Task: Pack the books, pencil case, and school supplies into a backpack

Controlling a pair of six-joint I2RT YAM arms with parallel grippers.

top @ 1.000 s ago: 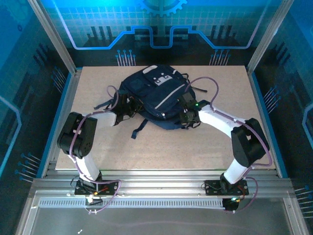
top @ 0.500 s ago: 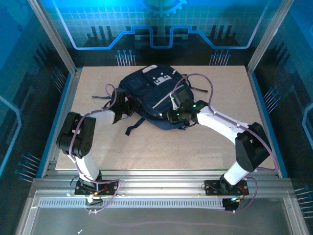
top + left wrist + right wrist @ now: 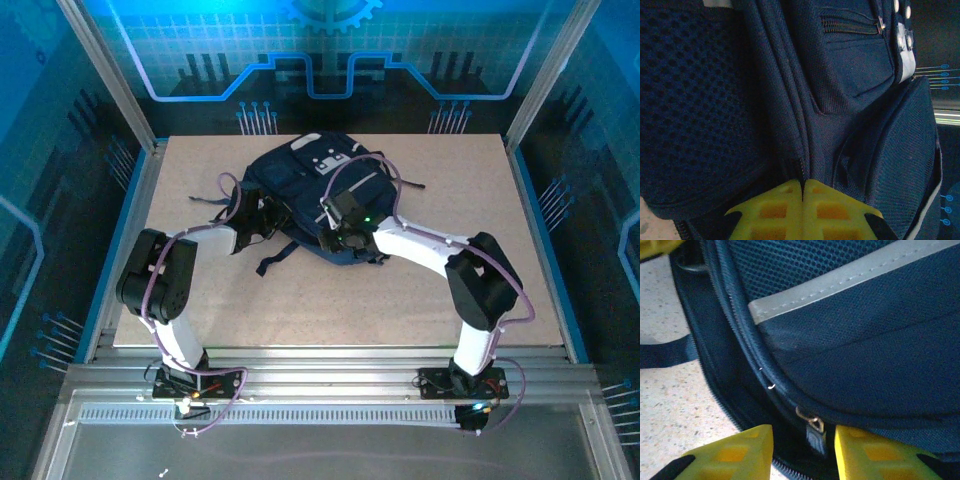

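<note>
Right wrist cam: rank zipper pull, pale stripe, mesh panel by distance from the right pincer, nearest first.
1. zipper pull: between the fingers of the right pincer, at the bottom of the view.
2. pale stripe: farther out, running diagonally up to the right.
3. mesh panel: beyond the stripe, at the top of the view.

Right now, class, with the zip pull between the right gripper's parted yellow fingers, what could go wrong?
1. The small metal zip pull sits loose inside the open right gripper; closing may pinch the navy-blue fabric backpack instead.
2. The left gripper, shut, seems to hold only a thin seam; a tug could slip it free.
</note>
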